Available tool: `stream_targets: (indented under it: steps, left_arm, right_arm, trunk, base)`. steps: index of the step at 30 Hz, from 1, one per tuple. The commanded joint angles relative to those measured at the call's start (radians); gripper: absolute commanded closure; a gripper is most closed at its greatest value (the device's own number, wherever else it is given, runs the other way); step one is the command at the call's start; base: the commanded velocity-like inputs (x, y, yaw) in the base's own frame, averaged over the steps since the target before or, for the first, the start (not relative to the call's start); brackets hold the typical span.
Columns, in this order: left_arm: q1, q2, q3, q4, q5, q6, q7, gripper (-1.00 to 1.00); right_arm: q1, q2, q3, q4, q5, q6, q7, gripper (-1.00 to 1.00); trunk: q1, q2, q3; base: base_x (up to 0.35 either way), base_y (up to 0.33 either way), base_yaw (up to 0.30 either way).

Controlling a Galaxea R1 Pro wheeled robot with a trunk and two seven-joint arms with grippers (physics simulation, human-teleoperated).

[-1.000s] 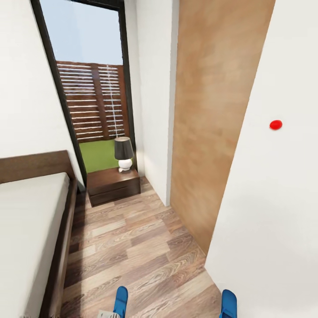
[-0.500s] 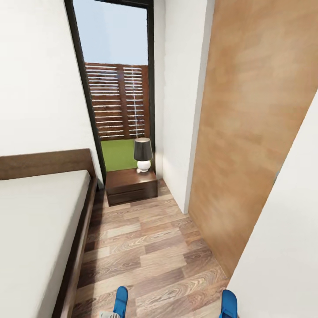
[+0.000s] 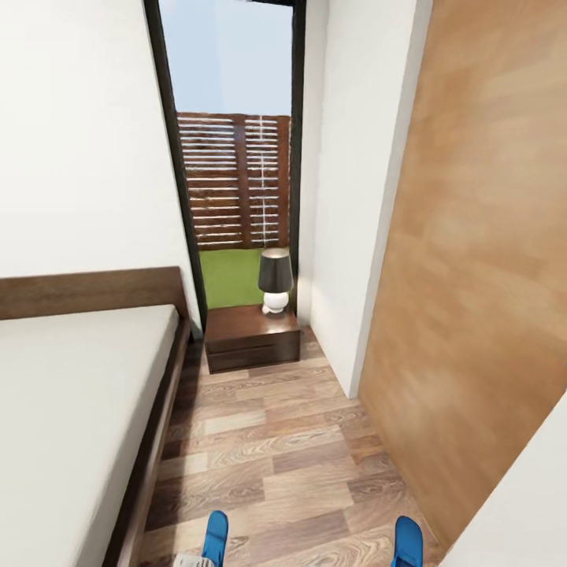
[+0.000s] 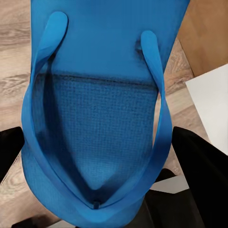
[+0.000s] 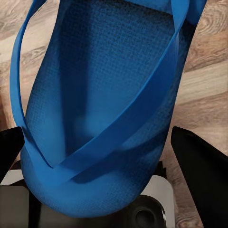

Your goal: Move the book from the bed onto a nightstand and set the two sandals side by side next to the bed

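I've got one blue sandal (image 4: 99,95) pinched in the left gripper (image 4: 102,190) and the other sandal (image 5: 102,109) in the right gripper (image 5: 102,190), each clamped at the toe end, tips poking up at the head view's bottom edge. They look light, thin and floppy, so I expect sag and grip short on the sole, not the straps. Bed (image 3: 71,409) at lower left, nightstand (image 3: 252,337) mid-frame; I can't see the book.

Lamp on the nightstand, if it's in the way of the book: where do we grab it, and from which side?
Probably the lamp at its white rounded base, below the wider dark shade, fingers level on either side. Come in from the open floor in front of the nightstand: the window is behind it and a wall is close beside it.
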Motion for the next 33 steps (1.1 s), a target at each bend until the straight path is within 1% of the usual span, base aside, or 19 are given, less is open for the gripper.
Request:
stream_targets:
  steps: [1,7,14,21,33]
  left_arm:
    - [-0.001,0.000,0.009,0.001,-0.010,-0.005,-0.002,1.00]
    - [-0.001,0.000,0.009,0.001,-0.010,-0.005,-0.002,1.00]
    - [-0.001,0.000,0.009,0.001,-0.010,-0.005,-0.002,1.00]
    - [-0.001,0.000,0.009,0.001,-0.010,-0.005,-0.002,1.00]
    - [-0.001,0.000,0.009,0.001,-0.009,-0.005,-0.002,1.00]
  right_arm:
    - [-0.001,0.000,0.007,0.000,-0.009,-0.001,0.004,1.00]
    - [-0.001,0.000,0.007,0.000,-0.008,-0.001,0.004,1.00]
    - [-0.001,0.000,0.007,0.000,-0.008,-0.001,0.004,1.00]
    - [-0.001,0.000,0.007,0.000,-0.006,-0.001,0.004,1.00]
    - [-0.001,0.000,0.007,0.000,-0.008,-0.001,0.003,1.00]
  trunk:
    - [0.001,-0.002,-0.002]
    - [0.001,-0.002,-0.002]
    - [0.001,-0.002,-0.002]
    - [0.001,-0.002,-0.002]
    - [0.001,-0.002,-0.002]
  base:
    - [0.329,0.000,0.008]
    - [0.329,-0.019,0.002]
    - [0.325,-0.082,-0.001]
    - [0.324,-0.089,-0.070]
    - [0.324,-0.072,-0.003]
